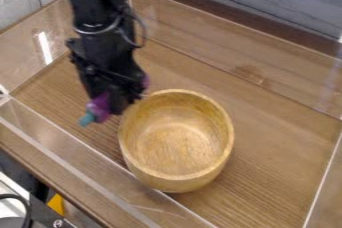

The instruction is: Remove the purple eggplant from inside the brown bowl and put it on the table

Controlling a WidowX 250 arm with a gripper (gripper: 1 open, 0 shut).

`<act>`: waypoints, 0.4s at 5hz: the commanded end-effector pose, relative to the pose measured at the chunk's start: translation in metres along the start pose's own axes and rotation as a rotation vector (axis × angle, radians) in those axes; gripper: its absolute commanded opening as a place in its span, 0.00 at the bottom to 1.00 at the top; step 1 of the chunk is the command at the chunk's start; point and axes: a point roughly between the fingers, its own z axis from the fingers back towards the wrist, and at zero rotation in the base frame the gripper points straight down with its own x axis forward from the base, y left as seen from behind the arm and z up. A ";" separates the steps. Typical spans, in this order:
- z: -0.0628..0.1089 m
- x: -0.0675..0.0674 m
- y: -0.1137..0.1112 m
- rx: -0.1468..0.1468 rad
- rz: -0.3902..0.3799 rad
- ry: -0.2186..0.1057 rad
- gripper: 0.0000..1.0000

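Observation:
The purple eggplant (96, 109) hangs just left of the brown bowl (177, 139), its teal stem tip pointing down-left, close above the table (254, 77). My black gripper (104, 102) is shut on the eggplant, gripping its upper end from above. The bowl is empty, its wooden inside fully visible, and it sits right of the gripper with its rim close to the fingers.
Clear acrylic walls (54, 162) run along the front and left edges of the tabletop. The arm (96, 12) rises toward the upper left. Bare wood lies behind and to the right of the bowl.

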 end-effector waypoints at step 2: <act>-0.008 0.011 0.041 0.063 -0.024 -0.073 0.00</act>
